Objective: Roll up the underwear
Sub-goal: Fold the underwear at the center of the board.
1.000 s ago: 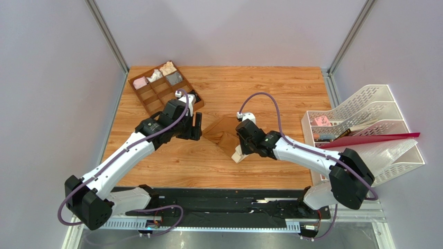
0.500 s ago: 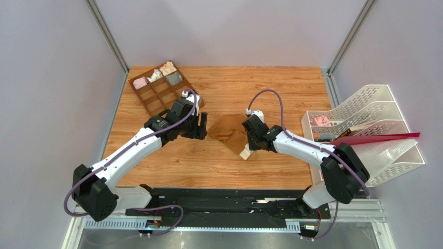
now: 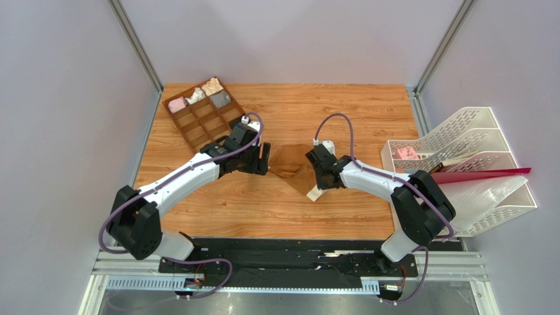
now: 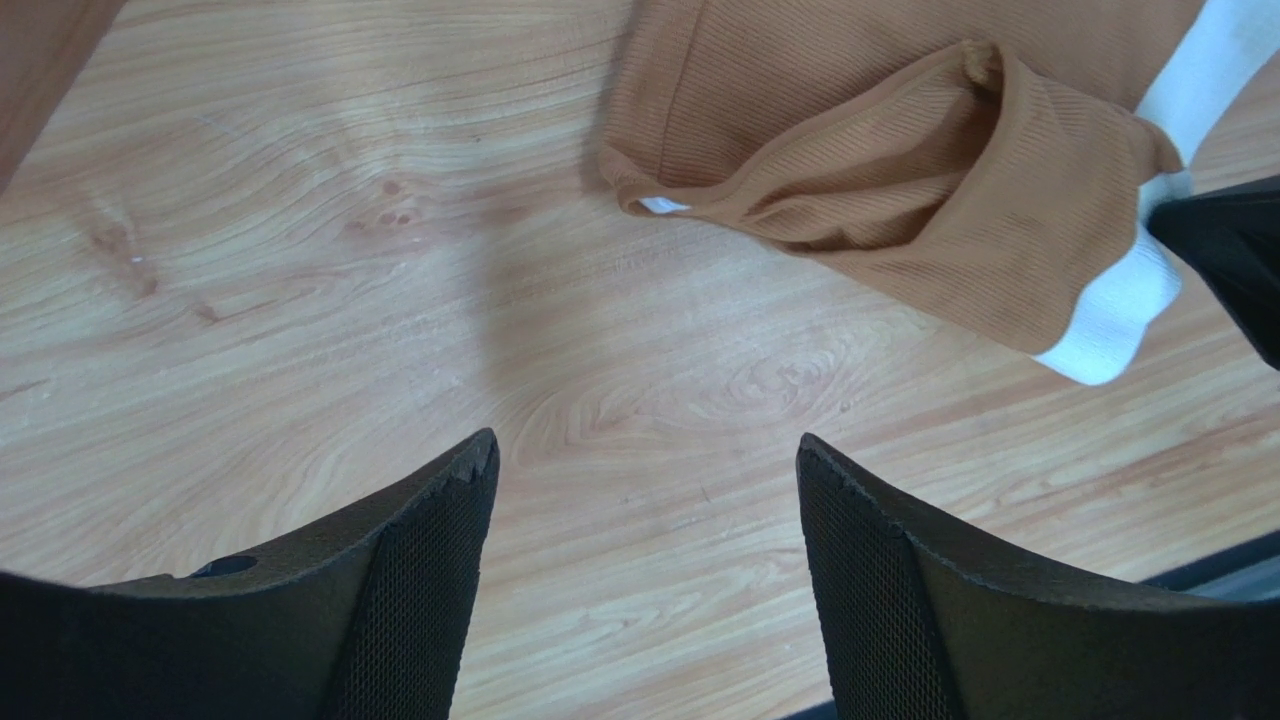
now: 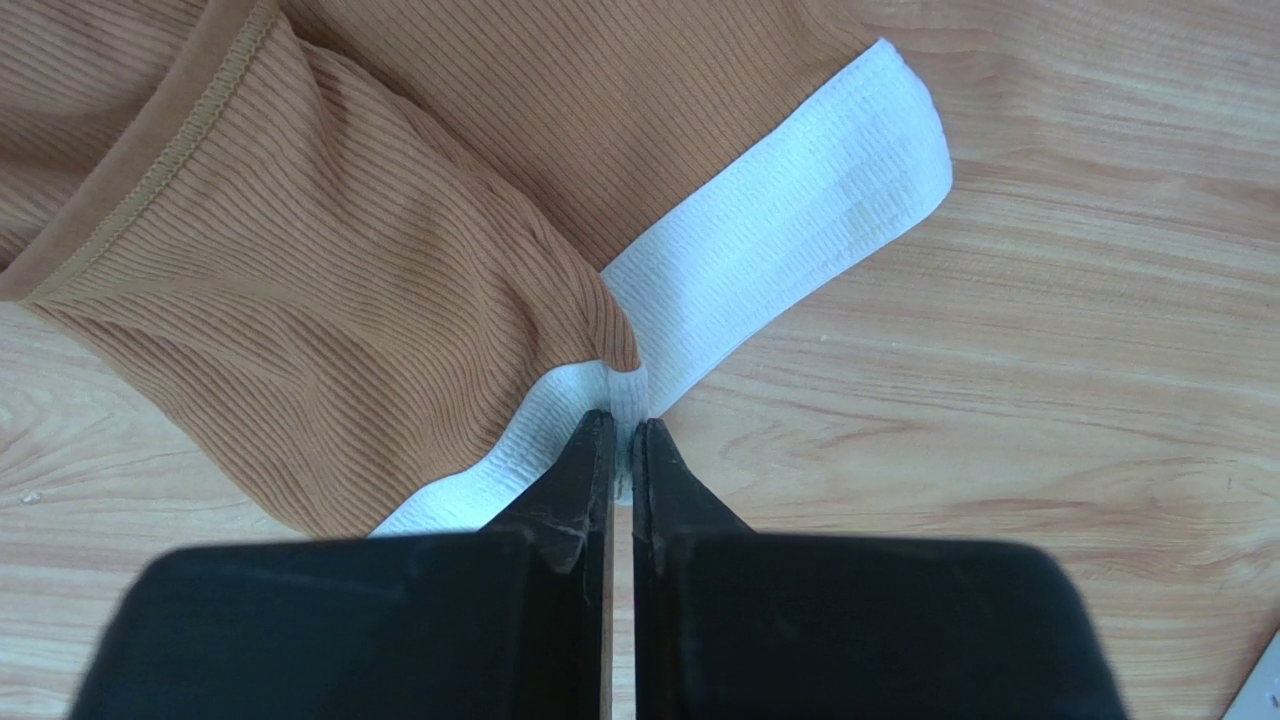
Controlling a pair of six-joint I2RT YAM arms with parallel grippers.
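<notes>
The underwear [image 3: 289, 165] is brown ribbed fabric with a cream-white band, lying rumpled mid-table. It also shows in the left wrist view [image 4: 917, 165] and the right wrist view [image 5: 376, 255]. My right gripper [image 5: 624, 428] is shut on the white band [image 5: 781, 225], pinching a fold of it; in the top view it sits at the garment's right edge [image 3: 320, 172]. My left gripper [image 4: 646, 465] is open and empty over bare wood, just left of the garment's left corner [image 3: 261, 159].
A brown divided tray [image 3: 204, 118] with small fabric bundles stands at the back left, close behind my left arm. A white file rack [image 3: 460, 157] with a red folder stands at the right edge.
The right gripper has come lower and moved slightly right with the white band. The left gripper has moved right, closer to the garment's left corner.
</notes>
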